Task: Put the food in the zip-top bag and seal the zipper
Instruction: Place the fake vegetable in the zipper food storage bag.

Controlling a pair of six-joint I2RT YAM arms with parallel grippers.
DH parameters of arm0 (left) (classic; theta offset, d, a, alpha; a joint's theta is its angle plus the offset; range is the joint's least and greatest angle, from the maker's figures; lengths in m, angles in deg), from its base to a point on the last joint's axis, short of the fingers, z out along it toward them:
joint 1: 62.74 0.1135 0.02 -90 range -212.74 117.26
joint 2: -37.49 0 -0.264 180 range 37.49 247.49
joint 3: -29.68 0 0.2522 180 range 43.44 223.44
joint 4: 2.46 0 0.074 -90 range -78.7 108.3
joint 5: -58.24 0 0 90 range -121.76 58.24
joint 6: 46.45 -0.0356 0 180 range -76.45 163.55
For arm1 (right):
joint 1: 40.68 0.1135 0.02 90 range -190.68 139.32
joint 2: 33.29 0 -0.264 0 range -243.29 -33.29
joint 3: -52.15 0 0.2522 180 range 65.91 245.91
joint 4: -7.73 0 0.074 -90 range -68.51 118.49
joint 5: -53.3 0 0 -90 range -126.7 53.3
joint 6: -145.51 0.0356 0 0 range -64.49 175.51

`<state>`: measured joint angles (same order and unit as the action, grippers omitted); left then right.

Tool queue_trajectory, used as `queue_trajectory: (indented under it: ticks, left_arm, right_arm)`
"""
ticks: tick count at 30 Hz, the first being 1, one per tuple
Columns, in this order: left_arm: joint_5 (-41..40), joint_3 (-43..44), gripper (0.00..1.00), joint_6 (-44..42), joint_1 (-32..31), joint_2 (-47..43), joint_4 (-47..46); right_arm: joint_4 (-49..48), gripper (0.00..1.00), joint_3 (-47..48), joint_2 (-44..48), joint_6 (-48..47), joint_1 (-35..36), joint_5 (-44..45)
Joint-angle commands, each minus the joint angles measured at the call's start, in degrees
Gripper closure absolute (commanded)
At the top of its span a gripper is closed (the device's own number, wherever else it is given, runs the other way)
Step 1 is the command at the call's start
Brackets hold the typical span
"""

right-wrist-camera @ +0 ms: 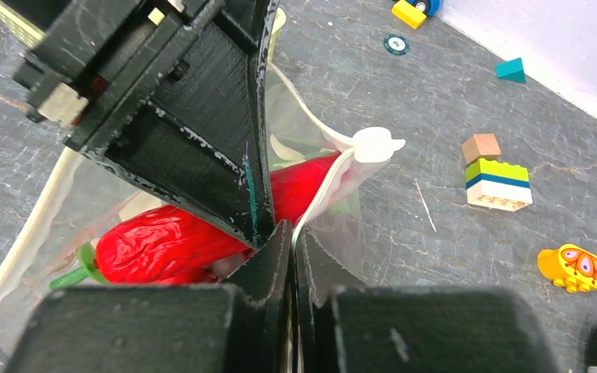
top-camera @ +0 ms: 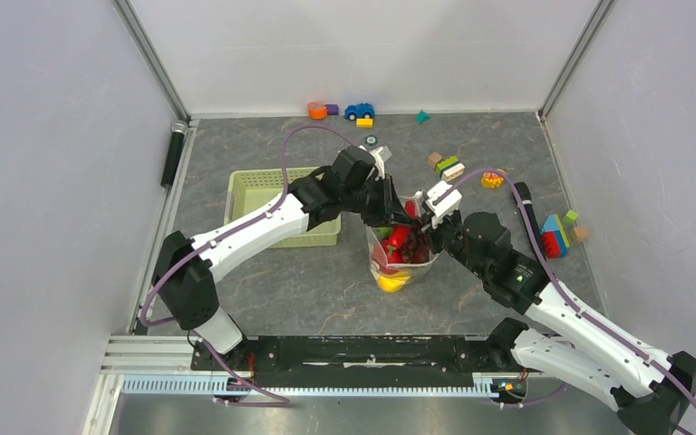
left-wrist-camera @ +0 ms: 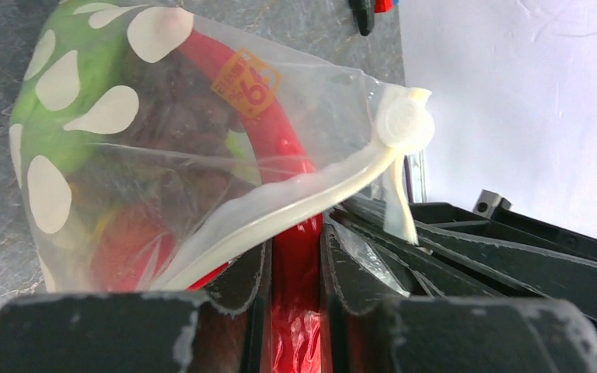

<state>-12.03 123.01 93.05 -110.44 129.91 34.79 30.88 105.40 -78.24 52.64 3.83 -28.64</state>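
The clear white-dotted zip-top bag [top-camera: 401, 265] stands mid-table with food inside: a red pepper [right-wrist-camera: 163, 241], green pieces [left-wrist-camera: 85, 85] and a yellow piece [top-camera: 391, 282]. My left gripper [top-camera: 406, 220] reaches into the bag's mouth. In its wrist view the gripper [left-wrist-camera: 295, 237] has its jaws narrowly apart, with the red pepper [left-wrist-camera: 295, 264] filling the gap. My right gripper [top-camera: 428, 227] is shut on the bag's rim, and the whitish zipper strip [right-wrist-camera: 328, 186] runs between its jaws [right-wrist-camera: 291, 233]. The white slider tab [right-wrist-camera: 373, 145] sits at the strip's end and shows in the left wrist view [left-wrist-camera: 406, 124]. The bag's mouth is open.
A pale green lattice basket [top-camera: 263, 186] stands left of the bag, under the left arm. Toy blocks [top-camera: 450, 168], a yellow toy [top-camera: 492, 178], a black microphone [top-camera: 526, 204] and more blocks [top-camera: 557, 234] lie to the right. A blue car [top-camera: 359, 111] sits by the back wall.
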Motion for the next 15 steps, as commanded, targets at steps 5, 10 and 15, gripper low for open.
queue_trajectory:
  ticks: [5, 10, 15]
  left_arm:
    - [-4.9, -1.8, 0.45, -4.1, -1.9, -4.6, -3.6]
    - [-3.4, -2.5, 0.01, -7.9, -3.1, -8.7, -4.1]
    - [5.0, -4.2, 0.00, -10.2, -3.2, -12.1, -7.5]
  right_arm:
    - [-5.0, 0.92, 0.0, 0.8, 0.2, 0.3, -1.1]
    - [-5.0, 0.92, 0.1, 0.4, 0.6, 0.4, 0.2]
    - [-5.2, 0.92, 0.4, -0.4, 0.5, 0.4, 0.9]
